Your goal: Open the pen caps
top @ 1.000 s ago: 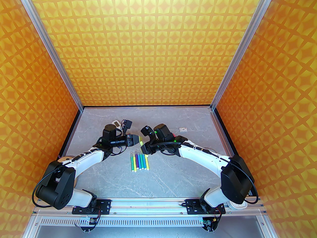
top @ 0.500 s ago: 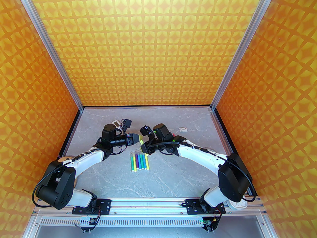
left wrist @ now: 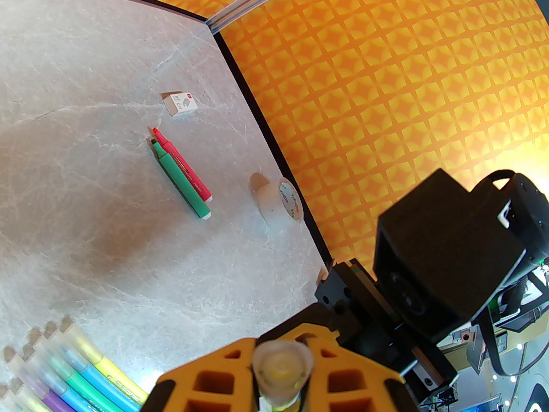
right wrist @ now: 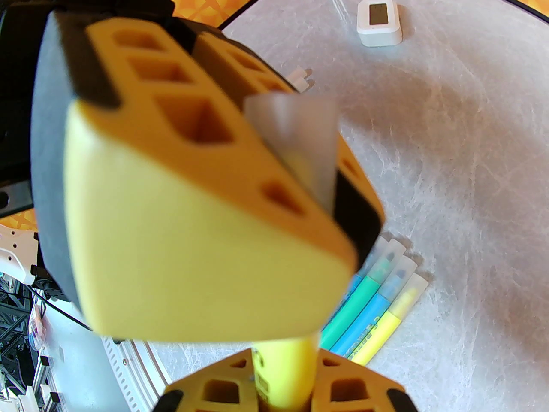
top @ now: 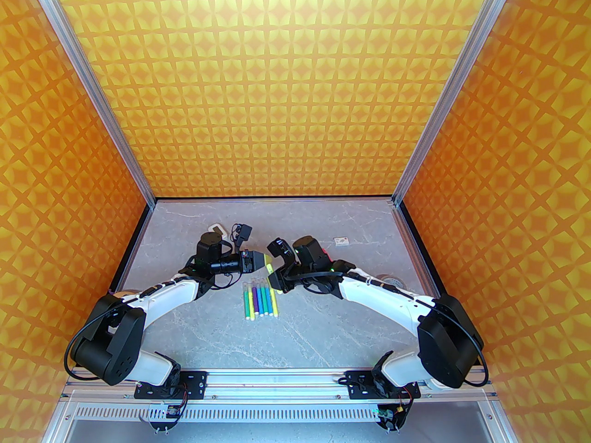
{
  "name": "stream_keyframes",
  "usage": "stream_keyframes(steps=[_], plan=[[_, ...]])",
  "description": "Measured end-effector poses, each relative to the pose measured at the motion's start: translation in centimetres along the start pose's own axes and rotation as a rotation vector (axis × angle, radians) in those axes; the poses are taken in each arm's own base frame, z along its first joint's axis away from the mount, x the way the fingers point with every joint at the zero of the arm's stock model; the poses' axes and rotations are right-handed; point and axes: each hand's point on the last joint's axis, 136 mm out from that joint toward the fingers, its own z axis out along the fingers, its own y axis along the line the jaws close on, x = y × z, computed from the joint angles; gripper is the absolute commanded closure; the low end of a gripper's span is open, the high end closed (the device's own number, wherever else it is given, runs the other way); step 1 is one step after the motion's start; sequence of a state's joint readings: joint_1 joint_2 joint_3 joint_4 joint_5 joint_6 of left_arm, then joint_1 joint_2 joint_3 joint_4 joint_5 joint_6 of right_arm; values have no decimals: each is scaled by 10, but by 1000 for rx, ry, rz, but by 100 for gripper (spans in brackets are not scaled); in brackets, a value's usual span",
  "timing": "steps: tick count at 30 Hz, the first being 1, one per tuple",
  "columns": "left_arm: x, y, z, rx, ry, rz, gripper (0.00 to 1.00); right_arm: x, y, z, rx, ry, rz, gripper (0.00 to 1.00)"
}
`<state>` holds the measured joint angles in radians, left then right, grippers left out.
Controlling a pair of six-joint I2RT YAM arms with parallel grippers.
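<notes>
Aloft above the pen row (top: 261, 299), the yellow pen (right wrist: 286, 345) spans both claws. The left gripper (left wrist: 282, 345) is clamped on its translucent cap (left wrist: 282, 365), seen end-on. The right gripper (right wrist: 285, 358) is clamped on the barrel. Overhead, the held pen seems mostly hidden, and the row's caps point away from the bases.

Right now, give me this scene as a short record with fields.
left gripper: shut on the translucent whitish plastic cap of a yellow felt-tip pen
right gripper: shut on that pen's barrel
cap state: appears still on
surface: grey marble-look table
on it: row of capped coloured pens, lying side by side
</notes>
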<state>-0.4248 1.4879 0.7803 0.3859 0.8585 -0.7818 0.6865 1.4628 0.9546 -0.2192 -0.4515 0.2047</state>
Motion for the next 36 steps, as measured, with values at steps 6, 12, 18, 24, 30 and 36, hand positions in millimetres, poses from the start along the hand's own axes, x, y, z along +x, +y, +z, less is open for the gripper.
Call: stream_keyframes(steps=[6,12,18,24,30,36], plan=[[-44,4,-9,-71,-138,30,100,60,-9,2,7,149,75,100],[-62,1,-12,-97,-193,41,100,77,-12,0,14,199,100,100],[-61,25,-16,-251,-176,14,100,67,-26,-10,84,160,101,100],[-45,62,-33,-496,-112,5,100,45,-60,-23,257,120,103,100],[-32,88,-57,-718,-26,16,100,10,-96,-22,460,119,76,100],[-20,123,-75,-929,81,18,100,11,-132,-15,620,193,58,100]])
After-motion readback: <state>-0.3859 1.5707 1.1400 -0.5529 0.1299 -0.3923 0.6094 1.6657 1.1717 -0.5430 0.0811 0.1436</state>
